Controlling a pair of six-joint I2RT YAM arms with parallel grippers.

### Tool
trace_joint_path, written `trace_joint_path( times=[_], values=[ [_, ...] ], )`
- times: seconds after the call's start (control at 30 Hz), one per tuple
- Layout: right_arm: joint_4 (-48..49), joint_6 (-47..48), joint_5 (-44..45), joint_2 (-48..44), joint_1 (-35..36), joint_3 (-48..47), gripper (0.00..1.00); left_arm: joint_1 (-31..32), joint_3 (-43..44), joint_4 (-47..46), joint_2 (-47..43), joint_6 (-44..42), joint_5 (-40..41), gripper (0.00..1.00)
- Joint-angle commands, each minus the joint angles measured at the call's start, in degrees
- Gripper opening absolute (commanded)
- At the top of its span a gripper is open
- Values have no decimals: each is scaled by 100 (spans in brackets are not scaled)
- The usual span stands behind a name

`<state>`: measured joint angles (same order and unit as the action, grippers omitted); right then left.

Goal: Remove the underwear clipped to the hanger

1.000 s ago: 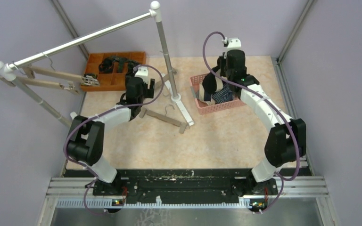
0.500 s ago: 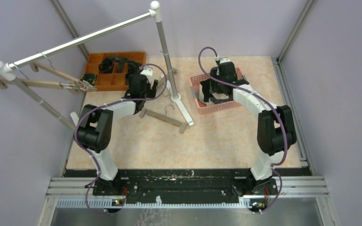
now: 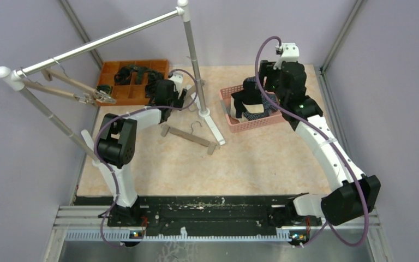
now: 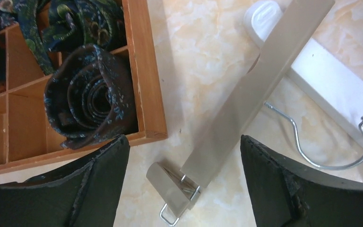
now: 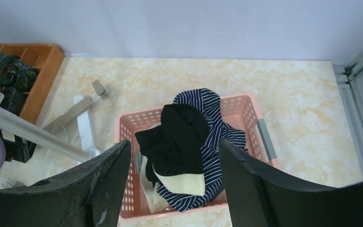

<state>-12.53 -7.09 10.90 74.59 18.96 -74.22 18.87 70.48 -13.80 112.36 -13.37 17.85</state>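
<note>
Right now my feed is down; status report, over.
Left gripper open over bare hanger. Right gripper open above basket. Underwear piled in basket. Rack foot beside hanger.

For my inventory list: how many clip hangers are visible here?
4. The upper hanger and the lower hanger hang on the rail at the left; two more hangers lie on the table beside the rack's foot. More may be hidden.

The underwear [image 5: 179,137] is black, navy-striped and cream; the basket [image 5: 251,118] pink, the tray [image 4: 144,71] orange-brown.
</note>
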Motion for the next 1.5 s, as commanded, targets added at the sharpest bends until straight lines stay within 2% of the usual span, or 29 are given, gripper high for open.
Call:
trace_joint_path(
  times=[0.0,0.17,0.33,0.47,0.7,0.93,1.23,1.37,1.47],
  values=[
    [123,76,171,-177,29,-27,69,-15,173,517,13,-25,45,90],
    [125,24,103,-296,29,-34,69,57,-212,960,-293,36,111,91],
    [255,70,95,-309,28,-28,69,64,-982,739,-685,27,-3,91],
    [281,86,-54,-216,29,-55,69,54,-1133,423,-576,-44,183,92],
    [315,104,-165,-162,90,-106,69,55,-535,163,34,-124,222,92],
    [425,141,-232,-208,133,-1,69,55,-236,-177,476,-517,207,86],
    [399,285,-131,-221,263,-29,70,55,283,266,888,-498,153,78],
    [372,363,-75,-225,306,-83,70,64,436,538,979,-431,-164,70],
    [383,453,-87,-233,373,-108,70,64,495,605,1022,-421,-395,69]
  ],
)
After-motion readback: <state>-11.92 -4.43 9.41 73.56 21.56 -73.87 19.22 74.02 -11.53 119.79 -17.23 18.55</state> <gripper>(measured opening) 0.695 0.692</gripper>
